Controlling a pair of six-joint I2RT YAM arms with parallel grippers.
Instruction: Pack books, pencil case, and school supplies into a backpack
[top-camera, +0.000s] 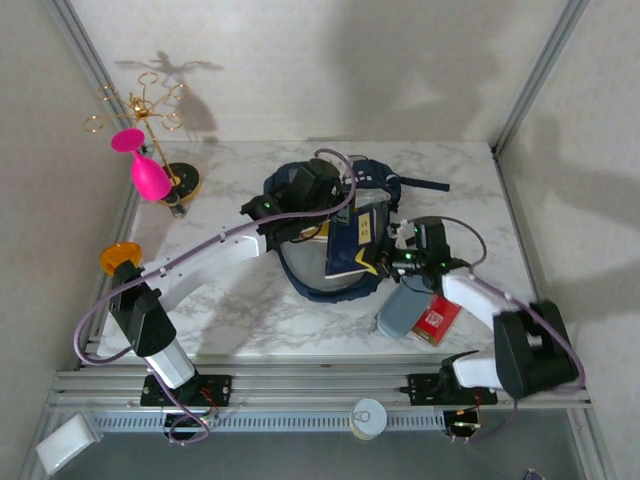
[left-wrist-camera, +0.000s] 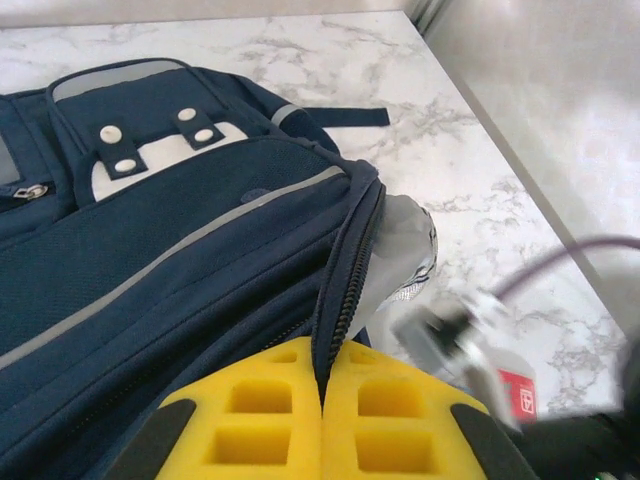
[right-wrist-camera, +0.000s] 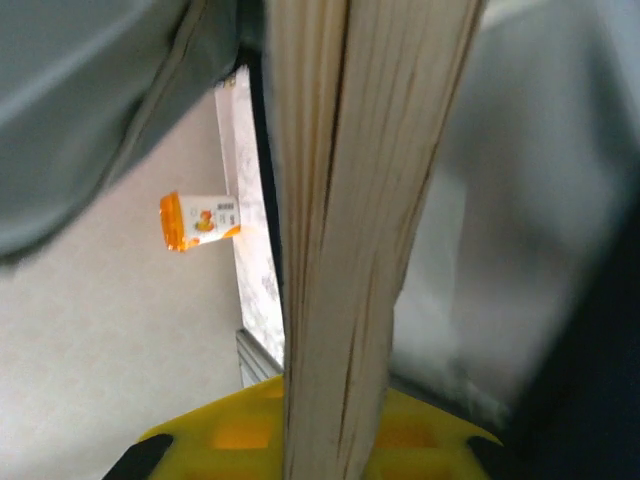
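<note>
Marble tabletop (top-camera: 240, 300), seen from the top camera, carries the backpack (top-camera: 372, 178) at its middle, lying with its mouth open toward the arms. The left gripper (top-camera: 318, 215) reaches over the bag from the left and sits at the rim of the opening. The right gripper (top-camera: 377, 263) comes in from the right, pinching the navy book (top-camera: 352, 238), which stands upright in the mouth with its pale label facing up. The pencil case (top-camera: 400, 310) lies on the table just in front of the bag, under the right arm. The red pack (top-camera: 438, 320) touches its right side. At the far left a pink cup (top-camera: 148, 176) hangs on a gold wire stand (top-camera: 140, 105), and an orange cup (top-camera: 118, 257) sits behind the left arm.

From the left wrist, the left gripper (left-wrist-camera: 322, 385) has its yellow fingers (left-wrist-camera: 250, 420) pressed together, clenched on the zip edge of the backpack (left-wrist-camera: 200, 250). The red pack (left-wrist-camera: 517, 393) shows beyond on the marble.

From the right wrist, the right gripper (right-wrist-camera: 315, 430) grasps the navy book (right-wrist-camera: 340, 250) by its pale page edges, which rise straight up between the yellow fingers (right-wrist-camera: 225, 430). Blurred grey fabric lies on either side. A small orange-and-white thing (right-wrist-camera: 200, 220) shows far off, too blurred to name.
</note>
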